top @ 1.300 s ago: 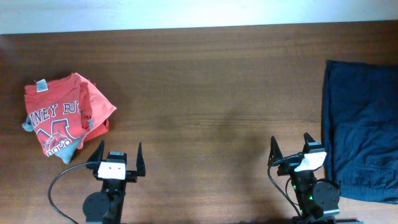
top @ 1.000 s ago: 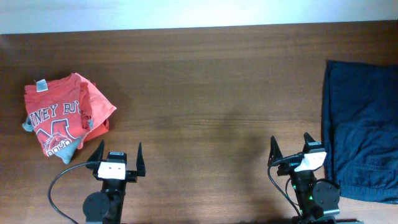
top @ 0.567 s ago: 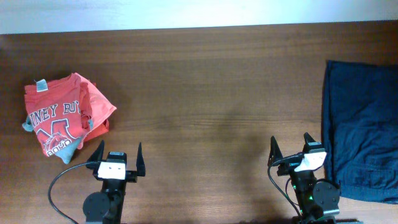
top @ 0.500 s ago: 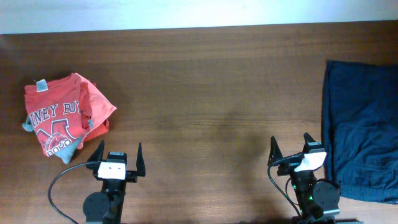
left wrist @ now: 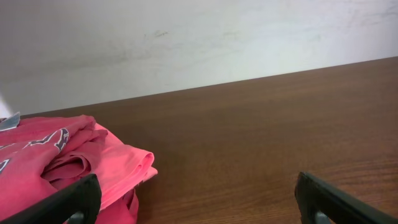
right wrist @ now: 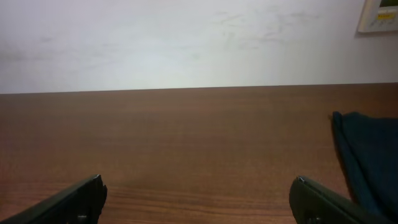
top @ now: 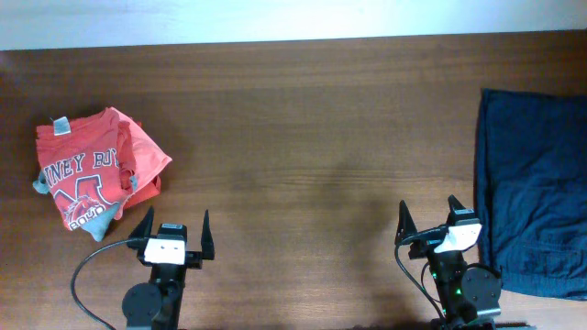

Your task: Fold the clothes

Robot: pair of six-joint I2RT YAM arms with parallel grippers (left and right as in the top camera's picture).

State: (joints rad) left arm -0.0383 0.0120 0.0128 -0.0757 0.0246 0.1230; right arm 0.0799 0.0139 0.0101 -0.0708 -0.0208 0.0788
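Nothing has changed over the last second or so. The navy shorts (top: 537, 183) lie in the same spot at the right end of the table (top: 303, 119), spread fairly flat, with the right side running off the overhead picture. The red T-shirt (top: 92, 174) sits as it did at the left end, bunched and loosely folded with its printed lettering up. Both arms are parked where they were at the near edge. The left gripper (top: 177, 220) and the right gripper (top: 426, 209) both stand wide and hold nothing. The right gripper is just beside the shorts' near left corner without touching them, and the left one is near the T-shirt. For the task this reads as a pause before work starts: the shorts are still unfolded, and the first grasp has yet to be made.

The table is dark brown wood with a visible grain, bare across the wide middle stretch between the two garments. Behind its far edge rises a plain pale wall (left wrist: 186, 37), faintly scuffed. In the right wrist view a small light panel (right wrist: 380, 15) is fixed high on that wall, possibly a switch or controller, though it is cut off by the picture's edge. A thin black cable (top: 87, 266) loops from the left arm's base.
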